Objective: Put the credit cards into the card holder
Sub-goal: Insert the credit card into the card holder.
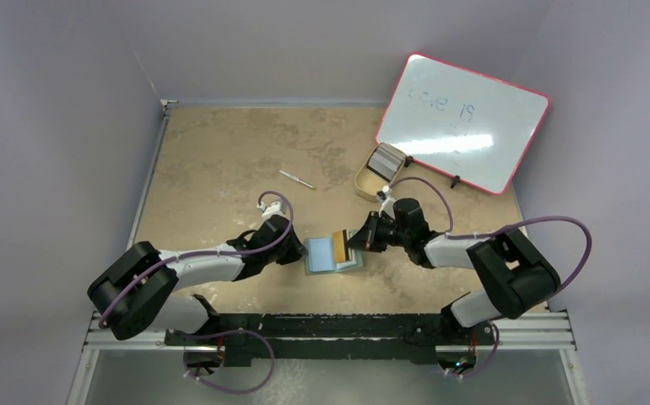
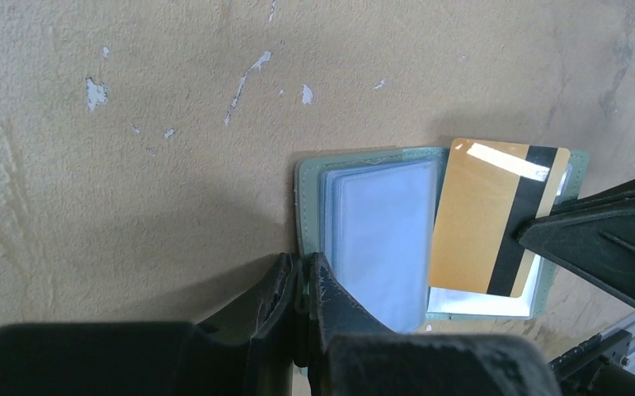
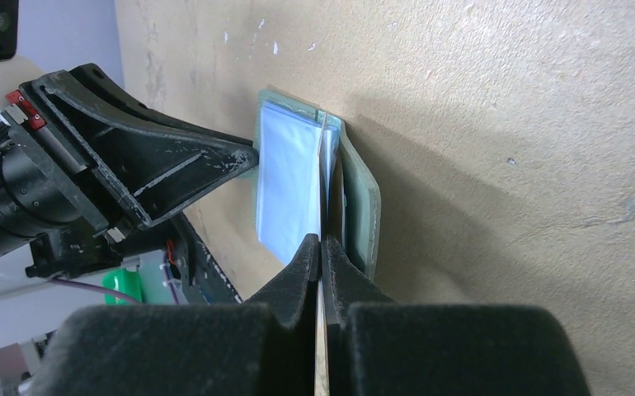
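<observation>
A grey-green folding card holder (image 1: 326,257) with pale blue clear pockets lies open flat on the beige bench (image 1: 220,160), close to the middle of the near edge, between the two arms. The left hand (image 2: 302,276) is closed on the holder's left cover edge, which is pinched between its black fingers. The right hand (image 1: 353,239) is clamped on a gold plastic card (image 2: 475,214) with a black magnetic stripe. This gold card lies slanted over the holder's right half, its lower end on a white pocket; no brand or number can be read on it. Toward the far right corner a beige oval tray (image 1: 364,181) holds a stack of greyish-white cards (image 1: 383,160). Just behind it a pink-edged whiteboard (image 1: 465,118) bears faint blue handwriting, only partly legible. A thin pen (image 1: 296,179) lies near the bench's middle.
</observation>
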`<state>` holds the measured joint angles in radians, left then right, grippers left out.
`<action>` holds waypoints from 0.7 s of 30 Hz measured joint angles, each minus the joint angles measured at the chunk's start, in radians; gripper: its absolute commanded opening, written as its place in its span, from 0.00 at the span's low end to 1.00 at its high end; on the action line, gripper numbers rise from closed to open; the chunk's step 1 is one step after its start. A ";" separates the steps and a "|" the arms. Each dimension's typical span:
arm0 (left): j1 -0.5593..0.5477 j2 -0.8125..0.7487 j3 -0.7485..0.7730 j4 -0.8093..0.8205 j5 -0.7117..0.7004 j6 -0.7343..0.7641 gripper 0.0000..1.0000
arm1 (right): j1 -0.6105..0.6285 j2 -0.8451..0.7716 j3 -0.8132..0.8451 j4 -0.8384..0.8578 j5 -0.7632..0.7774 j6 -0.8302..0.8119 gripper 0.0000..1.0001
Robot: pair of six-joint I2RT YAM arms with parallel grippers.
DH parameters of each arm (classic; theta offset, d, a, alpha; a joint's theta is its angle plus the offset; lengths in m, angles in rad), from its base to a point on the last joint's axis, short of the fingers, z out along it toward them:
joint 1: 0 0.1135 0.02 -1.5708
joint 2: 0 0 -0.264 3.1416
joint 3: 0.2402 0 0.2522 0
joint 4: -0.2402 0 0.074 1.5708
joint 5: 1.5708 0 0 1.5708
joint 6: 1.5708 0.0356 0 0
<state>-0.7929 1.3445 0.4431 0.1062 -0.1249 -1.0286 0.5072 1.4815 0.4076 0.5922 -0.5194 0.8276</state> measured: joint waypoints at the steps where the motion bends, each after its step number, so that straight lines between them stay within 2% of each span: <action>1: 0.000 0.001 0.000 0.001 -0.001 0.000 0.00 | 0.002 0.000 -0.002 0.003 0.000 0.003 0.00; 9: 0.000 0.003 -0.003 0.011 -0.008 0.000 0.00 | 0.006 -0.012 -0.005 -0.003 0.004 0.027 0.00; 17: 0.000 0.003 -0.011 0.026 -0.013 -0.006 0.00 | 0.014 -0.142 -0.004 -0.094 0.050 0.026 0.00; 21: 0.000 0.002 -0.014 0.032 -0.014 -0.009 0.00 | 0.014 -0.141 -0.004 -0.096 0.061 0.026 0.00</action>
<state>-0.7929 1.3468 0.4294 0.1387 -0.1390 -1.0378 0.5217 1.3403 0.4034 0.4961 -0.4587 0.8536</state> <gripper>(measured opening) 0.060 0.005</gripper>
